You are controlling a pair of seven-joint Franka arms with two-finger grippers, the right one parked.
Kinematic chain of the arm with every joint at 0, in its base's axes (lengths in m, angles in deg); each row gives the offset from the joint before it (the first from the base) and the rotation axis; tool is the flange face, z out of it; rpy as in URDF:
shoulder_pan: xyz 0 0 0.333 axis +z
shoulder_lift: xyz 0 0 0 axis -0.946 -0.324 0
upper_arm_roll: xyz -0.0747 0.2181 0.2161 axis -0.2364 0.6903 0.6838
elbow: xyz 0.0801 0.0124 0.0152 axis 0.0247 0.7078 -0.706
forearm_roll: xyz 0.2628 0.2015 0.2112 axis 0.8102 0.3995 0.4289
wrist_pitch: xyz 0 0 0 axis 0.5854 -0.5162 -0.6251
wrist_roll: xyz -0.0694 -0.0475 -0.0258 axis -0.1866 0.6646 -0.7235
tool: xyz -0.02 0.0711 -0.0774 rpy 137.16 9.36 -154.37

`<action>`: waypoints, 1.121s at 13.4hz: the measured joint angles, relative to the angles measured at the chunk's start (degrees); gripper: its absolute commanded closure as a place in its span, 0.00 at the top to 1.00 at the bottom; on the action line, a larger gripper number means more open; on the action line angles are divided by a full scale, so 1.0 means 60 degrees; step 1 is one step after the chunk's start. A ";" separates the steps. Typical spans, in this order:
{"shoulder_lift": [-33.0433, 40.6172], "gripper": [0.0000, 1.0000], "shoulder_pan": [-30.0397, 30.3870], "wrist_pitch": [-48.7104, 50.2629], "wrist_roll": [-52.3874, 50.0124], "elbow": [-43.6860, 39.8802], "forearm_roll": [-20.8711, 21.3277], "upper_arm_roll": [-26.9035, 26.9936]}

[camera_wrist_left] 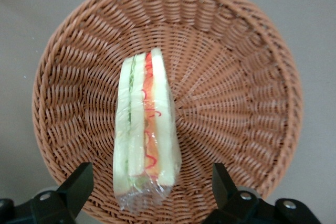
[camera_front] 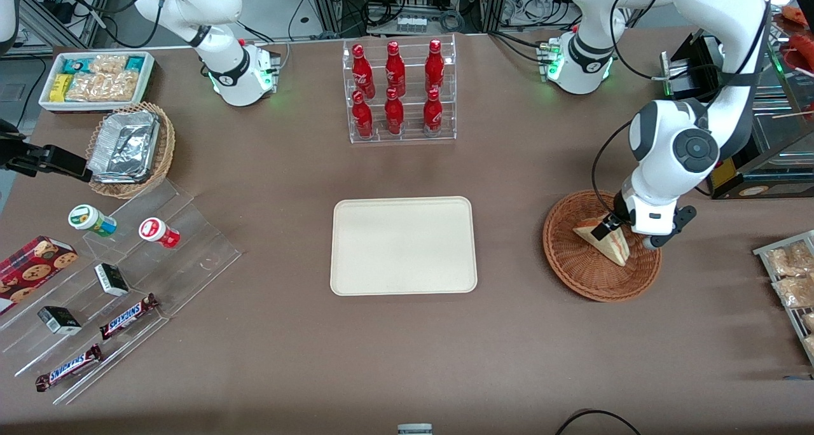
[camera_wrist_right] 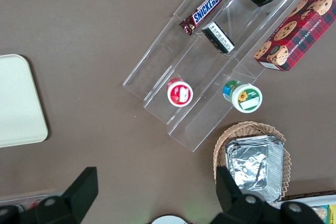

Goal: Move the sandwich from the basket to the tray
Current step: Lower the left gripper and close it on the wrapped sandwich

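**Over the basket, fingers straddling the wedge**

Above the basket (camera_front: pixel 601 247) I have the left gripper (camera_wrist_left: pixel 152 184) spread wide, holding nothing. The sandwich (camera_wrist_left: pixel 144 129) stands on edge in the wicker, its long axis running straight away from the wrist camera, so the two fingers (camera_wrist_left: pixel 79 184) sit one on each bread face. By my reading, a straight drop and squeeze should catch it. The tray (camera_front: pixel 403 245) waits beside the basket, toward the parked arm's end.
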 measured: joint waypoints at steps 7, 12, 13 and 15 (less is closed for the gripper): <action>-0.0625 0.24 0.0033 -0.0780 -0.0315 0.0189 -0.0001 0.0092; -0.0380 0.16 -0.0026 -0.0404 -0.0588 -0.0156 0.0016 0.0048; -0.0133 0.16 -0.0056 0.0075 -0.0466 -0.0240 0.0035 0.0020; 0.0633 0.16 -0.0168 0.1671 0.0028 -0.0682 0.0036 -0.0044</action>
